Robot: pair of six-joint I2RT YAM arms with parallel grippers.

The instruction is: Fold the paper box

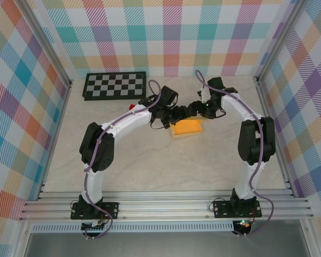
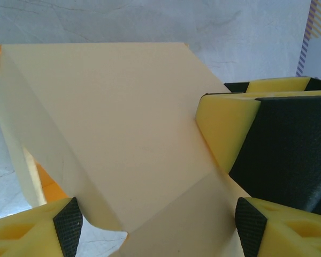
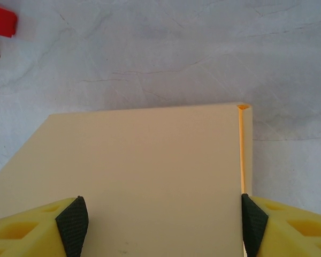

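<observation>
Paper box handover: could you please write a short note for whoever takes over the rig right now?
Left pincer: open, jaws wide on either side of a tilted flap of the paper box; apparently not clamped.
Right pincer: open, poised over a flat panel of the box, facing the left one.
Box: mid-table between the arms, partly folded.
Done: one flap raised at an angle.
Left: the remaining folds and closing; how many, I cannot tell.

Paper box [image 2: 128, 123]: pale yellow-orange cardboard, flap raised, grey table [image 2: 150, 21] beneath.
Left gripper [image 2: 160, 230]: jaws wide, astride it.
Right gripper fingertip [image 2: 224, 126]: touching right edge.
</observation>
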